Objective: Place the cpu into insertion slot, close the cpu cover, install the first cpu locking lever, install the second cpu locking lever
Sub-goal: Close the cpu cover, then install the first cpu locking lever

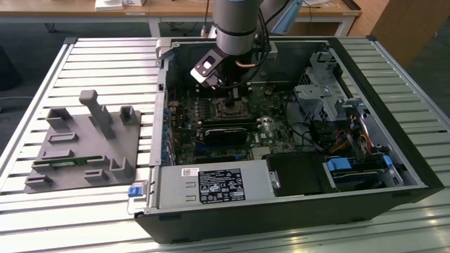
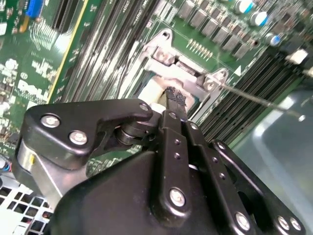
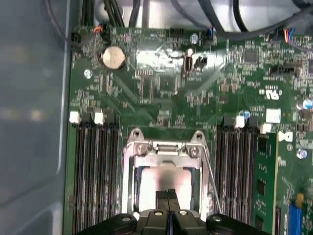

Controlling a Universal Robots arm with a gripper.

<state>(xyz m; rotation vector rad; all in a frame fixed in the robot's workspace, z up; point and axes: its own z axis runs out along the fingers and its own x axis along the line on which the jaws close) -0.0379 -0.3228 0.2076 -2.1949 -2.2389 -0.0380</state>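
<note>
My gripper (image 1: 236,96) reaches down into the open computer case over the insertion slot (image 1: 228,110) on the green board. In both wrist views the black fingertips (image 3: 168,195) are shut together, nothing visible between them, and rest on the socket's middle. The cpu (image 3: 165,177) shows as a shiny silver square lying in the slot. The cpu cover (image 3: 164,149), a silvery frame with a window, lies down around it, hinged on the far side. A thin wire locking lever (image 2: 259,101) sticks out free beside the socket, also seen as a lever (image 3: 210,181) along its edge.
Rows of black memory slots (image 3: 95,171) flank the socket on both sides. A black fan shroud (image 1: 225,135), power supply (image 1: 211,185) and drive cage (image 1: 323,100) fill the case. A grey fixture (image 1: 84,142) sits on the slatted table at the exterior view's left.
</note>
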